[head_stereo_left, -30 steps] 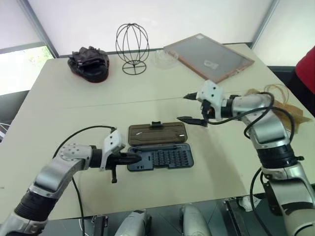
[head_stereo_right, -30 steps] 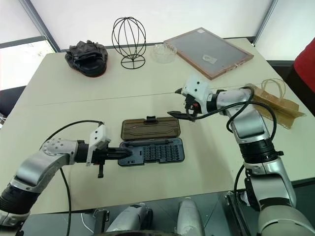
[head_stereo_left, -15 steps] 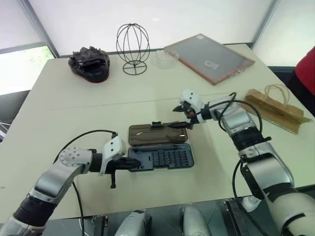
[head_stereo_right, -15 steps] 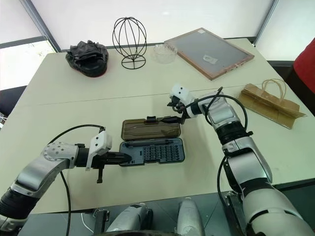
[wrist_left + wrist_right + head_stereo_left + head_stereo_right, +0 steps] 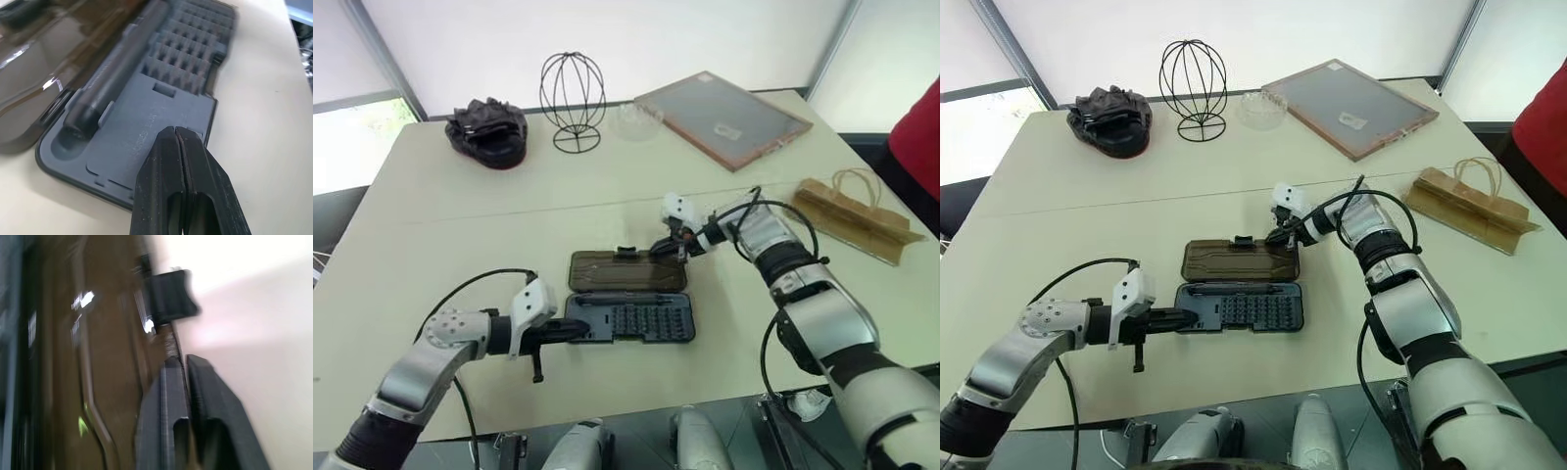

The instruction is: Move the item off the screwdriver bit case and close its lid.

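Left eye view: the paper bag point(image 5: 854, 216) lies on the table's point(image 5: 431, 235) right side, well apart from the screwdriver bit case point(image 5: 628, 297), so the clearing half looks done. What's left is the lid point(image 5: 627, 270), lying flat open behind the blue-grey tray point(image 5: 631, 318). Your right gripper point(image 5: 664, 248) sits at the lid's far right corner, fingers pressed together. Your left gripper point(image 5: 570, 333) is at the tray's left end, also closed, holding nothing.

Right eye view: same layout. The latch tab point(image 5: 1243, 241) sits mid-way along the lid's far edge, just left of the right gripper. Whether the right fingers pinch the lid rim or only touch it, I can't tell from here.

Left wrist view: the fingers point(image 5: 168, 176) are shut tight, with the tips over the tray's near end. Use them as a hold-down: keep light pressure on the tray so the case doesn't skate when the lid swings.

Right wrist view: blurred. The fingers point(image 5: 168, 404) are close together, right at the lid's edge beside the latch tab. There may be a thin rim between them, not certain.

Advice: get under or onto that far edge, lift in an arc about the hinge toward you, not straight up. Go slow past vertical and then press near the latch to seat it. Watch for the case sliding or the edge slipping out.
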Controlling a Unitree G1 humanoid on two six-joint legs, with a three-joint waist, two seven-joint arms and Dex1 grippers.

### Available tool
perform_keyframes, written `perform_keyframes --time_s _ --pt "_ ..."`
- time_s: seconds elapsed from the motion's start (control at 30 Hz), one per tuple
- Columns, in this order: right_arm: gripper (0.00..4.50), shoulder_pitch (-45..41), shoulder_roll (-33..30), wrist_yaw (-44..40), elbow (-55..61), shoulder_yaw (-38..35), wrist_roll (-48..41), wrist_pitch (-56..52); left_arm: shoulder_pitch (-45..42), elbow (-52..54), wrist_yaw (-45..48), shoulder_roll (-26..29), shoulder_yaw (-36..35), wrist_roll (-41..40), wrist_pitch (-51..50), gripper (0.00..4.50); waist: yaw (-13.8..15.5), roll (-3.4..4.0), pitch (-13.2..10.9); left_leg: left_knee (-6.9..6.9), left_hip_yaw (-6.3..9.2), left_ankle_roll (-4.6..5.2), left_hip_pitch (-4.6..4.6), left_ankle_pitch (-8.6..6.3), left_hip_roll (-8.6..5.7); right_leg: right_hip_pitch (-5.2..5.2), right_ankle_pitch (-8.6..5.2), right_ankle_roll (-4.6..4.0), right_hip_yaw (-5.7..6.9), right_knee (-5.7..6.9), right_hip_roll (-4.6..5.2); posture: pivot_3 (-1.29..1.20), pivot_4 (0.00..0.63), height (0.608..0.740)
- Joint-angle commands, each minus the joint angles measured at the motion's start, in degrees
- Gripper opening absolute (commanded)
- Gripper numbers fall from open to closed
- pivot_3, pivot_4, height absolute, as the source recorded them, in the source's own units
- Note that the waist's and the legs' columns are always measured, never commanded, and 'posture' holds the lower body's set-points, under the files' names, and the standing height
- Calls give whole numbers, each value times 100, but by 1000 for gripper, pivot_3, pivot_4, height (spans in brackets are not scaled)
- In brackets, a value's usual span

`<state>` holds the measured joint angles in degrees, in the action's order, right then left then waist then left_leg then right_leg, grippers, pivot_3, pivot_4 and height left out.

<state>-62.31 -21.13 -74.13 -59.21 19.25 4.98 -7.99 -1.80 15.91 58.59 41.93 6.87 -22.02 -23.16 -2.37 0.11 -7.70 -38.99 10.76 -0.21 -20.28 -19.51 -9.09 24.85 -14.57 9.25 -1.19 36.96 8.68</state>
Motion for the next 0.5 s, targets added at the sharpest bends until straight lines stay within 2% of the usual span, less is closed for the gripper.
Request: perform_keyframes --time_s 0.03,0.1,0.33,0.5 --pt "50 65 159 220 -267 154 320 602 343 -229 -148 -35 150 132 -253 0 -13 21 21 0 -1 0 0 0 0 0 0 0 0 0 0 0 150 740" --pt "50 85 153 407 -286 138 417 1086 411 -172 -187 -67 141 107 -290 0 -18 33 40 4 0 0 5 -1 1 -1 0 0 0 0 -1 0 150 740" --pt "50 6 -166 1905 379 162 1064 3512 403 -80 -287 -127 137 -20 -419 0 -15 38 40 -5 -14 -5 15 1 2 -5 0 0 -9 1 -5 0 150 740" --pt "50 378 -460 2027 1585 -7 979 3969 234 -142 -269 -175 142 -69 -507 0 36 41 38 -10 -12 -5 3 1 0 4 0 0 -10 3 -6 0 150 740"
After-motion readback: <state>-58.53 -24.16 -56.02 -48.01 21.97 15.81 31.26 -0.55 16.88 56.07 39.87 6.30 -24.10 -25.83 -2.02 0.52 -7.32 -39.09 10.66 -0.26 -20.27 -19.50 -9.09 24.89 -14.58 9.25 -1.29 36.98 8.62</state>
